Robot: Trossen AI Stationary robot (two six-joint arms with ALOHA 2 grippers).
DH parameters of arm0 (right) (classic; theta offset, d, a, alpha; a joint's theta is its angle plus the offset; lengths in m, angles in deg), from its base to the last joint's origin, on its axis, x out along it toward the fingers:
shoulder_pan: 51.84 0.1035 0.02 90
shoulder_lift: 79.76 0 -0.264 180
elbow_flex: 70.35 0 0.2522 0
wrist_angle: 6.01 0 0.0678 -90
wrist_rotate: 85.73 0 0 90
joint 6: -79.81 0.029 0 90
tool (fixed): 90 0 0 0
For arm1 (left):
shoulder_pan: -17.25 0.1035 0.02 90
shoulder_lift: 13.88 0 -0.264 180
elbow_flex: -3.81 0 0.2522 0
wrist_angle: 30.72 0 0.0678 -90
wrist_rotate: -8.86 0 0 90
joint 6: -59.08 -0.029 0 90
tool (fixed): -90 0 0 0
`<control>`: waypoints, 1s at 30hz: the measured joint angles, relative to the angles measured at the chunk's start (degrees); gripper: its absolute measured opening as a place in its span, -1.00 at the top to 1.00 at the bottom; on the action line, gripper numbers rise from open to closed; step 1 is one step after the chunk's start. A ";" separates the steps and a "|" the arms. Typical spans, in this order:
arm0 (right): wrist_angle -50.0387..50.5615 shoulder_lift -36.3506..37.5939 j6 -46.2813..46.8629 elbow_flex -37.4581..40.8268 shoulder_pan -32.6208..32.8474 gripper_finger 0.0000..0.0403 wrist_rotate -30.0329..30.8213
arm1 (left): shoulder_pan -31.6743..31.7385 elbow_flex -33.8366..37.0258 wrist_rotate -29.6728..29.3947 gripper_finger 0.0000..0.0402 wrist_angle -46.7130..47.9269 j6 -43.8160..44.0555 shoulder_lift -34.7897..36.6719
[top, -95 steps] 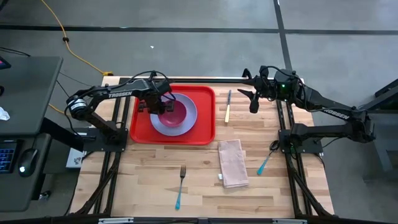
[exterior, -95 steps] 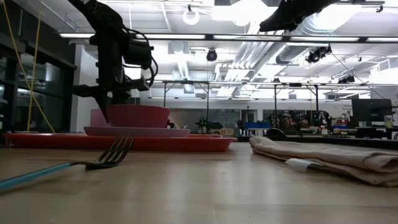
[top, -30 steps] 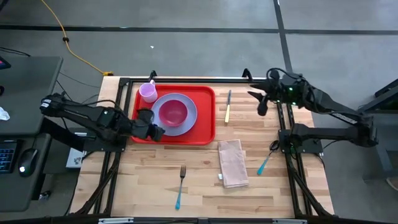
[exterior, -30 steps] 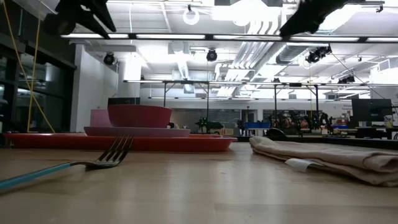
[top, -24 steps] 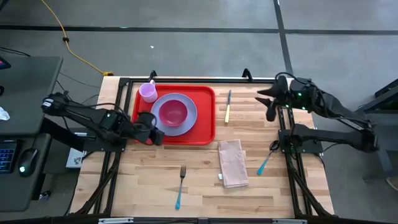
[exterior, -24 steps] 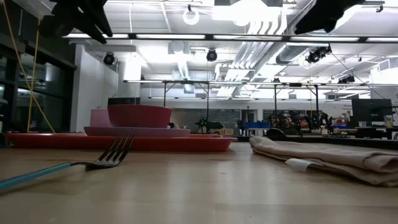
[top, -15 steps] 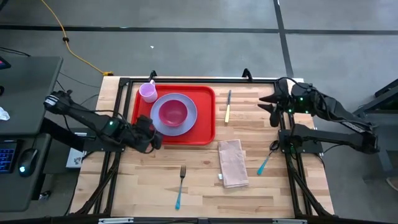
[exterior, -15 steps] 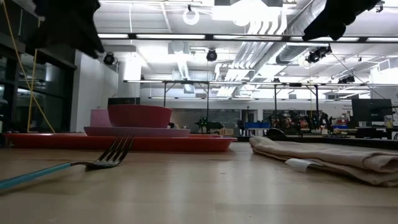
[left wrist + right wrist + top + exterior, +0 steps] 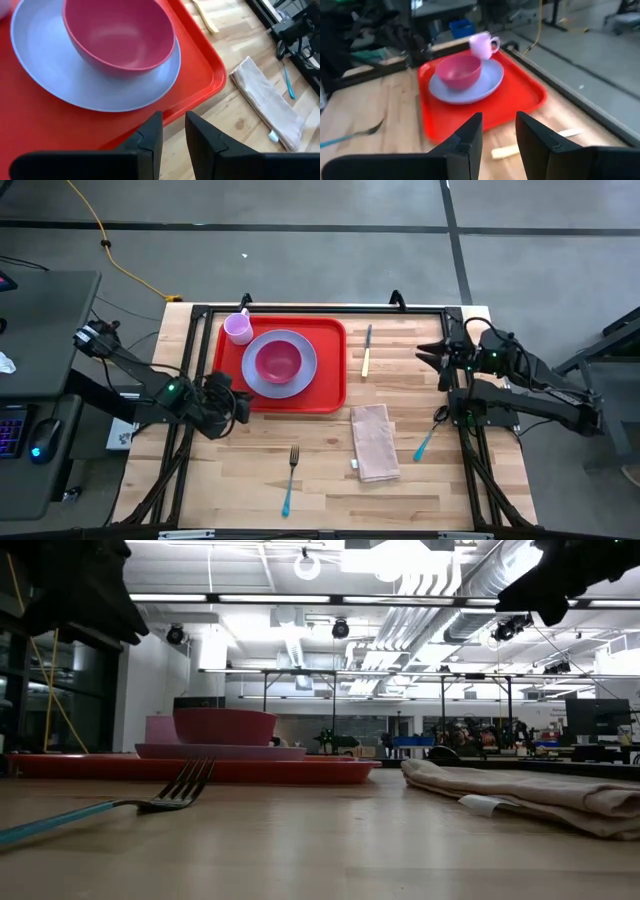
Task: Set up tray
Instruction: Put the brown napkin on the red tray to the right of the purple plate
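The red tray lies at the table's far left and bears a lavender plate with a pink bowl on it; a pale pink cup stands in its far-left corner. My left gripper hovers open by the tray's near-left corner; in its wrist view the fingers point at the tray's rim. My right gripper is open by the table's right edge, off the tray, and looks across at it.
A knife lies right of the tray, a folded beige napkin near of it, a blue-handled fork near the table's front, and a blue spoon by the right edge. Bare wood lies between them.
My left gripper has drawn back from the bowl to the tray's near-left corner. My right gripper has pulled away toward the table's right edge and a little nearer. The tray, plate, bowl and cup have stayed put.
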 joint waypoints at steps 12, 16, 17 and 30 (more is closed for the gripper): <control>-12.44 -0.70 10.09 12.20 0.02 0.61 -11.81 | 0.13 9.24 1.62 0.45 -6.86 -0.50 6.91; -17.62 -1.03 13.05 16.24 0.55 0.61 -12.70 | 0.14 12.08 1.76 0.45 -9.80 -0.50 7.87; -18.33 -1.06 13.89 17.11 0.89 0.61 -12.72 | 0.14 12.83 1.87 0.45 -11.17 -0.49 8.03; -21.75 -1.72 29.12 22.92 8.63 0.61 -17.21 | 0.15 15.55 4.24 0.45 -12.84 -0.48 9.02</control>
